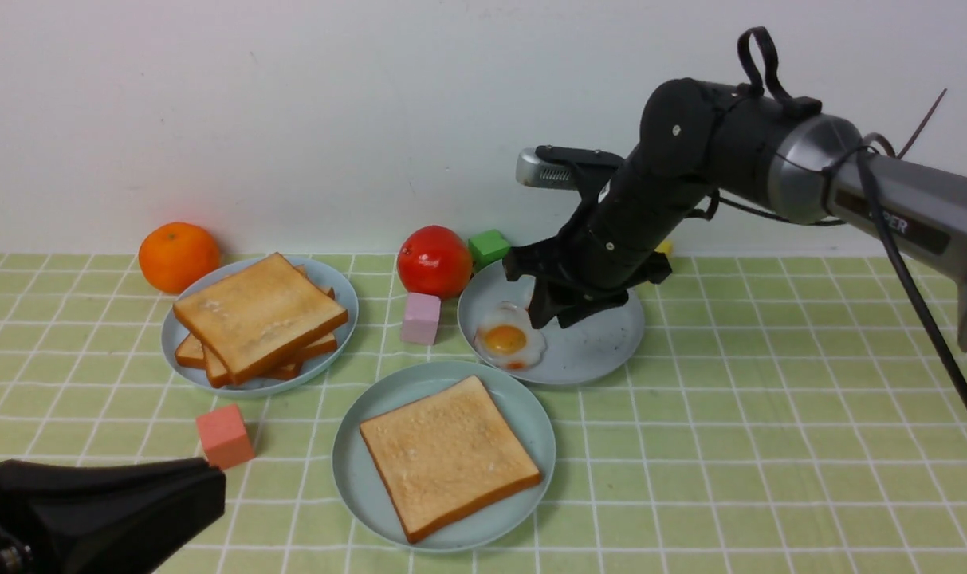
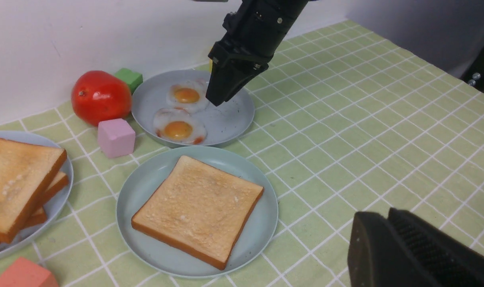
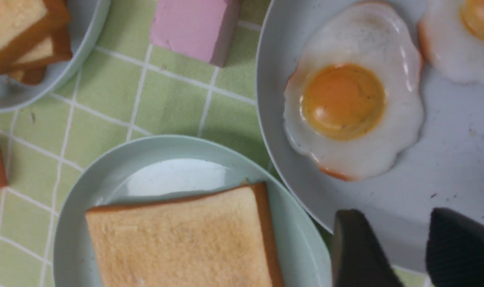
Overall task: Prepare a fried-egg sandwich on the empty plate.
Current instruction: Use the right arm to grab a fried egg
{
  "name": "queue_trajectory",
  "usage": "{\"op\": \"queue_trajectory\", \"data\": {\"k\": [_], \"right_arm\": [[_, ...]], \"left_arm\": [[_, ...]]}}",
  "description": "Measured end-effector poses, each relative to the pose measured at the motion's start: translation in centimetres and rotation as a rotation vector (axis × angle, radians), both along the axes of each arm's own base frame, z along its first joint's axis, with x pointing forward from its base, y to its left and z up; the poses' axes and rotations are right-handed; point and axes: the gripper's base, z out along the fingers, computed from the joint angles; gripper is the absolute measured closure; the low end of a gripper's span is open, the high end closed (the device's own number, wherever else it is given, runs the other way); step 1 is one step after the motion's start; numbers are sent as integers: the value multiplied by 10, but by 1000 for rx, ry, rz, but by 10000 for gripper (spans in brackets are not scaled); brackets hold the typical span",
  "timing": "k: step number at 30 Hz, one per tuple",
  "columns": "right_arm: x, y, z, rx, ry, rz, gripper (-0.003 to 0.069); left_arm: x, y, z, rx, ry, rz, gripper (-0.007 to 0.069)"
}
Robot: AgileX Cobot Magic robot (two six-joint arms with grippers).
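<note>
A square golden toast slice [image 1: 449,454] is set on the round pale teal plate [image 1: 352,458], near centre, as base. The right gripper [image 1: 552,319] is held with fingers parted beside a white fried egg [image 2: 186,95] beyond, ready for pickup; the left gripper [image 2: 385,223] is pressed closed.

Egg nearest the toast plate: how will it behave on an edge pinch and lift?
Probably slippery: the egg has a glossy white with bright highlights. It lies flat and thin on the grey plate, so a push at its edge may slide it rather than get under it. Likely light for its size; whether it is stiff or floppy can't be told.
</note>
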Motion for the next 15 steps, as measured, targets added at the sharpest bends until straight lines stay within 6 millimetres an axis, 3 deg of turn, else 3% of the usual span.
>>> {"op": "queue_trajectory", "data": {"k": [1, 6, 11, 15], "right_arm": [[0, 2, -5, 12, 36, -46, 300], [2, 8, -30, 61, 173, -208, 160], [8, 12, -52, 105, 203, -263, 130], [11, 14, -56, 134, 195, -284, 130]], "left_arm": [[0, 0, 0, 1, 1, 0, 568], [0, 0, 0, 2, 2, 0, 566], [0, 0, 0, 7, 0, 1, 564], [0, 0, 0, 3, 4, 0, 563]]}}
